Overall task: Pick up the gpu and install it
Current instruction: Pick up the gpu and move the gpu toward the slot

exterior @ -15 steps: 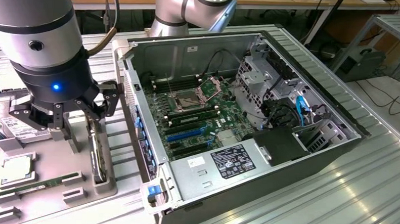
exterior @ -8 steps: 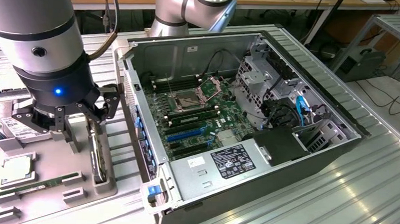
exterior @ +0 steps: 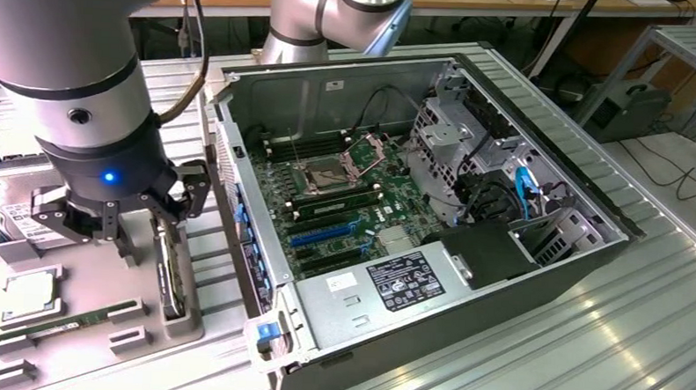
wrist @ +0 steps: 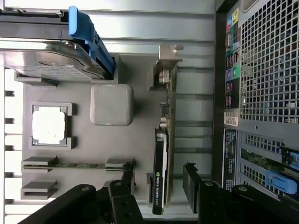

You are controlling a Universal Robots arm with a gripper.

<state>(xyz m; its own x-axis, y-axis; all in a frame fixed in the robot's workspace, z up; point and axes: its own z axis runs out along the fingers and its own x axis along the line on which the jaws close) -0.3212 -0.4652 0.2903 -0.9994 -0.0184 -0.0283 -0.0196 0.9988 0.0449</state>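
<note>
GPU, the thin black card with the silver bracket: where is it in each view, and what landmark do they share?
Exterior view: the gpu stands on edge in the grey tray at the exterior view's lower left, under the open black gripper.
Wrist view: the gpu lies edge-on between the gripper's fingers, beside the perforated metal case panel.
Shared landmark: the square silver processor chip in that tray.
</note>
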